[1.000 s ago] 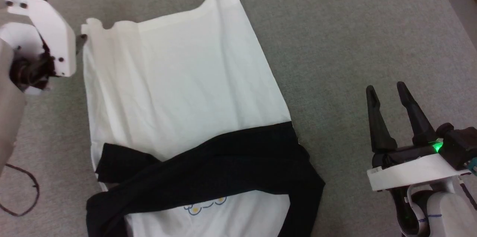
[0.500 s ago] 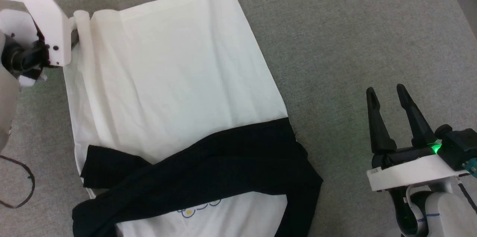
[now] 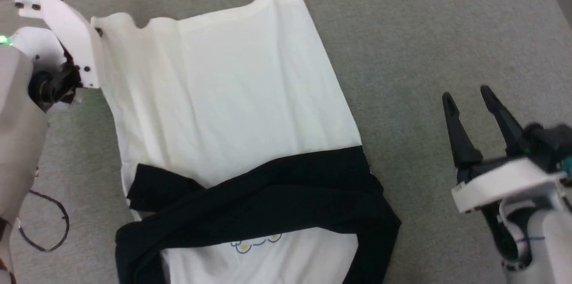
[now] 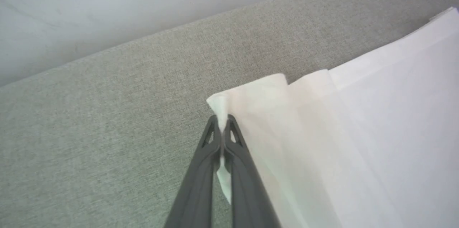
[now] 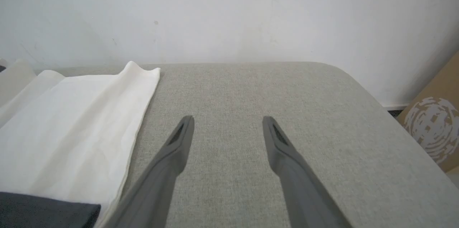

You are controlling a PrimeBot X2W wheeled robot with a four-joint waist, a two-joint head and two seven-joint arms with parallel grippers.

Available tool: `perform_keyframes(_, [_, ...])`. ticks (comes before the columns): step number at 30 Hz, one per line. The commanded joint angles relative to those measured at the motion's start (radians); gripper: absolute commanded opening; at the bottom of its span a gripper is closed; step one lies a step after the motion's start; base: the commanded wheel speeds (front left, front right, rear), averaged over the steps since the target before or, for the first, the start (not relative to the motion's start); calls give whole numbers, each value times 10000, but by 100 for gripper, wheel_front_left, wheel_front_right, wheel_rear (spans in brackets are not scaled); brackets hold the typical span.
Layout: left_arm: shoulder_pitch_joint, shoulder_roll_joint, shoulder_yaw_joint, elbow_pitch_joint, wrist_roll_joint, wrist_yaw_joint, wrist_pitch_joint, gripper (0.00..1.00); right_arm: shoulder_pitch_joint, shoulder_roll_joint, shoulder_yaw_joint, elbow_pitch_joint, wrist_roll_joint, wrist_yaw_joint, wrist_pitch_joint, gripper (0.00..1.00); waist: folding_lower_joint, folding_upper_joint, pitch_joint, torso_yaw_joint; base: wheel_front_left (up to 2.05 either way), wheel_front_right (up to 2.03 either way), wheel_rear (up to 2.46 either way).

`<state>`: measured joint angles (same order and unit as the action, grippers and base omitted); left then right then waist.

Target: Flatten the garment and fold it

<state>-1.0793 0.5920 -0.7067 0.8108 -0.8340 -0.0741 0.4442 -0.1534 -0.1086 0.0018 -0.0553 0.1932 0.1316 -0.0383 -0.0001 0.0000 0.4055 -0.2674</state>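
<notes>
The garment point(image 3: 232, 96) lies spread on the grey cushion, white body toward the far side. Its black sleeves point(image 3: 268, 194) are crossed over the chest, with the small cartoon print point(image 3: 257, 243) just below them. My left gripper point(image 4: 222, 118) is shut on the hem's far left corner, a pinch of white cloth showing between its fingers. In the head view that gripper point(image 3: 96, 32) sits mostly behind its white bracket. My right gripper point(image 3: 464, 94) stands open over bare cushion, well to the right of the garment point(image 5: 71, 124), with nothing between its fingers point(image 5: 179, 138).
The grey padded surface point(image 3: 424, 29) stretches wide on the right of the garment and ends at a white wall point(image 5: 229, 13). A black cable point(image 3: 49, 221) loops at the near left. A cardboard box point(image 5: 434, 127) stands beyond the surface's right edge.
The whole head view has shifted, so the camera moved. My left gripper has closed on the hem corner, whose rolled edge has loosened. My right gripper stays open and has tilted slightly.
</notes>
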Motion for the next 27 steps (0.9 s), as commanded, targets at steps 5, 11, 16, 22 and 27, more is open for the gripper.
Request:
perform_keyframes(5, [97, -352, -91, -627, 347, -3, -995, 0, -1734, -1691, 1246, -267, 1513, -9, 2499, 100, 1, 0, -390, 1233, 0, 0, 0])
perform_keyframes(11, [-139, -688, -484, -1668, 845, -38, -1471, 0, -4464, -3285, 2808, 676, 3192, -9, 5565, 100, 1, 0, 212, 2307, 0, 0, 0])
perform_keyframes(16, [-253, -1030, -661, -2550, 1057, 39, -1775, 0, -6694, -4009, 3910, 2521, 3568, -9, 7006, 100, 1, 0, 760, 3201, 0, 0, 0])
perform_keyframes(22, [-344, -1425, -821, -3334, 1223, 126, -2111, 0, -8572, -3931, 4537, 4907, 3624, -9, 7223, 100, 1, 0, 1282, 4054, 0, 0, 0])
perform_keyframes(27, [-434, -1688, -967, -3742, 1317, 128, -2253, 0, -9404, -3797, 5033, 6463, 3529, -9, 7084, 100, 1, 0, 1580, 4488, 0, 0, 0])
